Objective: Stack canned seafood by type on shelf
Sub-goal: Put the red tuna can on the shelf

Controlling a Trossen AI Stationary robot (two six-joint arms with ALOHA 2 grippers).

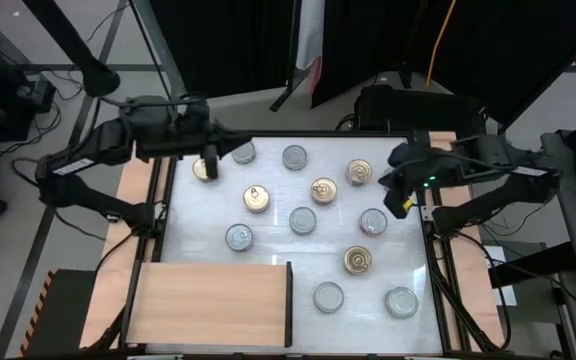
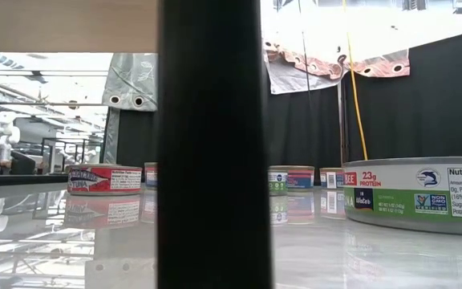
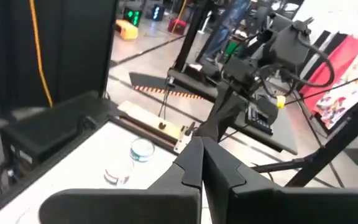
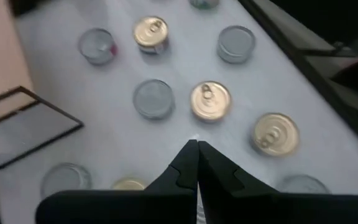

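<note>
Closest to the low camera is the shelf's dark upright edge (image 2: 215,144), blocking the middle of that view; a green-labelled tin (image 2: 419,197) sits just right of it.

Status:
- Shelf (image 1: 208,300) has nothing stacked on it. Every tin I can see is loose on the white tabletop (image 1: 278,250), scattered singly.
- Gold-lid tins: (image 1: 256,199), (image 1: 323,190), (image 1: 359,172), (image 1: 358,260), plus one at (image 1: 205,168) under my left arm. Silver-lid tins at (image 1: 239,237), (image 1: 303,220), (image 1: 295,156), (image 1: 328,296), (image 1: 401,301).
- Left gripper (image 3: 202,165) hangs over the far-left corner, fingers pressed together, holding nothing.
- Right gripper (image 4: 197,163) is at the right edge, above the tins, fingers likewise closed and carrying nothing.

Handling call (judgement, not observed): tins look rigid, compact and probably fairly heavy for their size. Smooth metal walls, likely slippery. Flat profile leaves little wall to grab, so I'd come straight down and pinch across the diameter, low on the side wall, clear of the pull tab.

Task looks unstarted.
</note>
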